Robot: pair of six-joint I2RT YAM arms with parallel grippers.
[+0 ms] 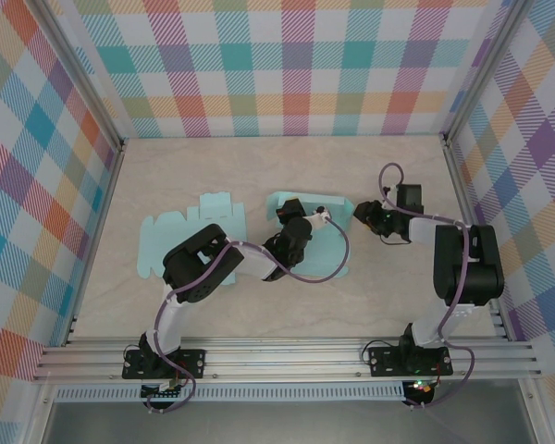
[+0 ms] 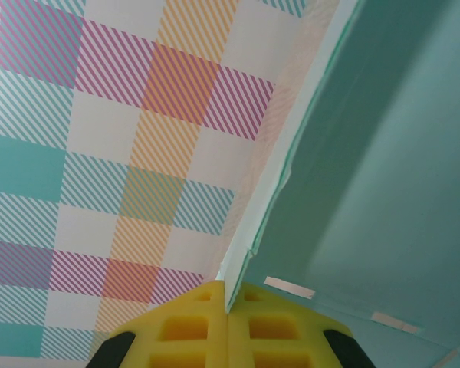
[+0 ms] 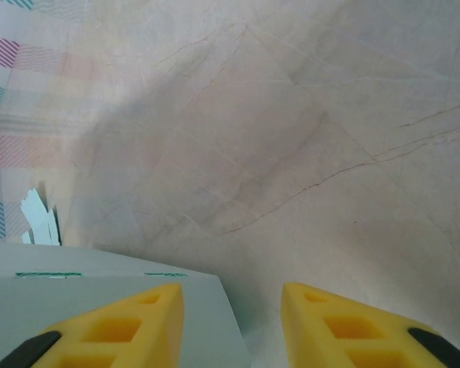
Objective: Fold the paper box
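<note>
The teal paper box (image 1: 319, 259) lies mid-table, and one flap at its far left edge is lifted. My left gripper (image 1: 289, 215) is shut on that flap. In the left wrist view the yellow pads (image 2: 207, 326) pinch the thin white edge of the paper box (image 2: 368, 153), whose teal panel rises to the right. My right gripper (image 1: 361, 213) stands open at the box's far right corner. In the right wrist view its left finger (image 3: 130, 318) rests over a pale corner of the box (image 3: 77, 268), while the right finger (image 3: 337, 322) is over bare table.
A second flat teal cut-out sheet (image 1: 180, 236) lies left of the box, partly under the left arm. Plaid walls (image 1: 287, 65) with metal posts enclose the table on three sides. The tabletop (image 1: 287, 166) behind the box is bare beige.
</note>
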